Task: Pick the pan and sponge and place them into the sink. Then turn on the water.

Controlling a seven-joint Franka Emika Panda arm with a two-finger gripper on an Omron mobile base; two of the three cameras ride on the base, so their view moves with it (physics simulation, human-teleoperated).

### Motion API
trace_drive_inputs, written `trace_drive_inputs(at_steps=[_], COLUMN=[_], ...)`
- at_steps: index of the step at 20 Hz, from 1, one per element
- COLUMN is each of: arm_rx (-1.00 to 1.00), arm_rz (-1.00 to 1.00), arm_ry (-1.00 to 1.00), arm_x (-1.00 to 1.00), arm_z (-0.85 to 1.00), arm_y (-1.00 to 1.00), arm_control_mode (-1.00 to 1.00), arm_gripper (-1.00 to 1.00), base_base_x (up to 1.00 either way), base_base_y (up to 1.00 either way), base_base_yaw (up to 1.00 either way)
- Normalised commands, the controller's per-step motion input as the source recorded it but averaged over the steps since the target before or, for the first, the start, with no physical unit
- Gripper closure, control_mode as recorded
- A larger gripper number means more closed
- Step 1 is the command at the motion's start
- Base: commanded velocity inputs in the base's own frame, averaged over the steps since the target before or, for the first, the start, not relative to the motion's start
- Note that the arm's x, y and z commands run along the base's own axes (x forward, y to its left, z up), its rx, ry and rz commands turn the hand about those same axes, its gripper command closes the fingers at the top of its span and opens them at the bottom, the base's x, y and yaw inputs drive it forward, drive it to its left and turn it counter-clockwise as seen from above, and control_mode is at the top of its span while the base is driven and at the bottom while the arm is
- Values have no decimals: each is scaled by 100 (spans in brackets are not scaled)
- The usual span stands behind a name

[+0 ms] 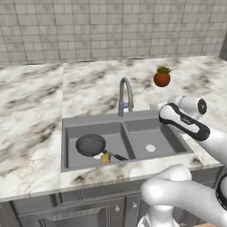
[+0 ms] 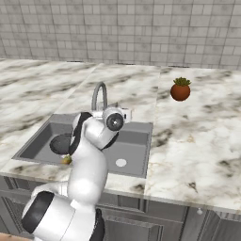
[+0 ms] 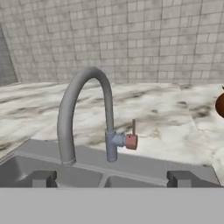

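Pan and sponge lie unlabelled in sink.

- The gripper hangs over the sink, fingers wide apart, facing the faucet — which stands straight ahead of it, at the sink's back rim.
- The faucet's lever sticks out on the right side of the faucet's base, ahead of the gripper.
- The pan lies in the left basin, below and to the gripper's left.
- The sponge sits in that same basin, touching the pan's near edge beside its handle.
- The potted plant stands on the counter behind the sink — ahead of the gripper and to its right.
- The tiled wall rises behind the counter.
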Motion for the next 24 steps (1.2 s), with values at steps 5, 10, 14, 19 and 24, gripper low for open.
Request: trace_drive_inputs(at_steps=[5, 10, 14, 19, 24], arm_rx=[-4, -5, -4, -5, -1], arm_rz=[16, 5, 0, 1, 3], arm_ry=[0, 0, 0, 0, 0], arm_x=[20, 47, 48, 17, 0], arm_z=[-20, 0, 0, 0, 0], arm_y=[-44, -1, 0, 0, 0], arm_control_mode=[-100, -100, -100, -100, -100], arm_gripper=[-100, -100, -100, -100, -100], base_base_x=[0, 0, 0, 0, 0], base_base_y=[0, 0, 0, 0, 0], base_base_yaw=[0, 0, 0, 0, 0])
